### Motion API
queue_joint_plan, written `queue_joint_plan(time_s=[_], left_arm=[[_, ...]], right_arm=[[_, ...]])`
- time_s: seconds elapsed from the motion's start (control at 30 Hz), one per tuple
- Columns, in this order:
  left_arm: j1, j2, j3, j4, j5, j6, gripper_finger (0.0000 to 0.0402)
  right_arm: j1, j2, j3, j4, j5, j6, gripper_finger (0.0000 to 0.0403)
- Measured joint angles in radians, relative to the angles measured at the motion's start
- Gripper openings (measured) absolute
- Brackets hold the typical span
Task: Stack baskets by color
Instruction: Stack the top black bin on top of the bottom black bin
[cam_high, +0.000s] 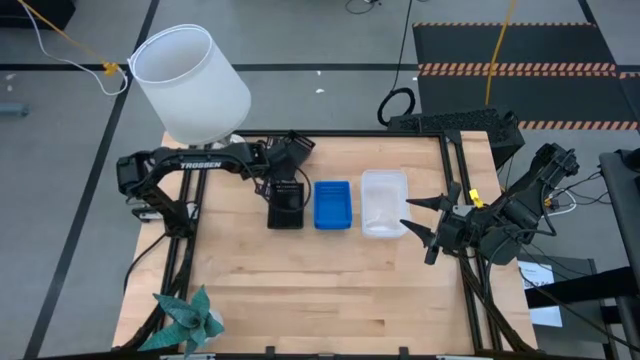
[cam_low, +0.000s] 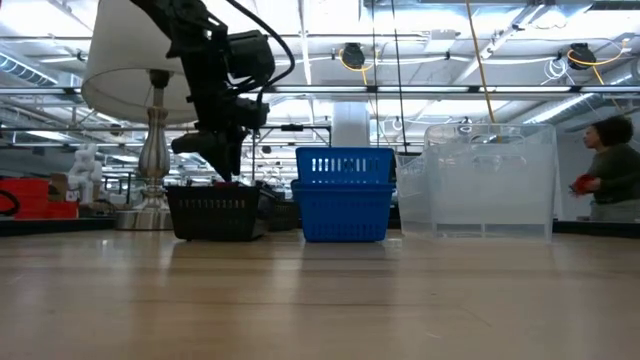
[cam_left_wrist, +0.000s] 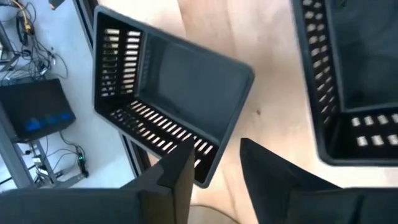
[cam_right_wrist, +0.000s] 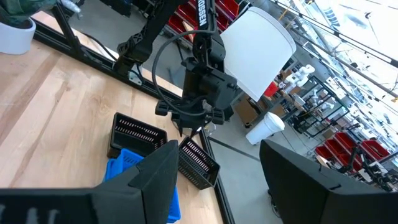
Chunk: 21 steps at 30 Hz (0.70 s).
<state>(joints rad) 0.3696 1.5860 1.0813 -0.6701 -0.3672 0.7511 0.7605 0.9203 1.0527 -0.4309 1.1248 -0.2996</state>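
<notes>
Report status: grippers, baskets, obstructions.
Left gripper open over tilted black basket at far table edge. Right gripper open, waiting at right. Blue stack, clear stack standing beside another black basket. Lampshade near left arm.

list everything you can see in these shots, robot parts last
black baskets: number in the pile unclear, black, on the table left of the blue ones
lone black basket: one, black, tilted at the table's far edge
blue baskets: nested stack, number unclear, bright blue, middle of the row
clear baskets: nested stack, number unclear, translucent, right of the blue ones
lampshade: one, white, beyond the far left corner
potted plant: one, teal, near left corner
table: one, light wood
person: one, in the room behind
left gripper: dark, open, over the black baskets
right gripper: dark, open, beside the clear baskets
</notes>
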Motion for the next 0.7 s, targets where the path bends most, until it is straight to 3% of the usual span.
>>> queue_joint_plan(time_s=[0.17, 0.7], left_arm=[[0.012, 0.0, 0.0, 0.002, 0.001, 0.037, 0.0154], [0.027, 0.021, -0.001, -0.014, 0.027, 0.089, 0.0157]], right_arm=[[0.0, 0.0, 0.0, 0.0, 0.0, 0.0, 0.0219], [0.0, 0.0, 0.0, 0.0, 0.0, 0.0, 0.0219]])
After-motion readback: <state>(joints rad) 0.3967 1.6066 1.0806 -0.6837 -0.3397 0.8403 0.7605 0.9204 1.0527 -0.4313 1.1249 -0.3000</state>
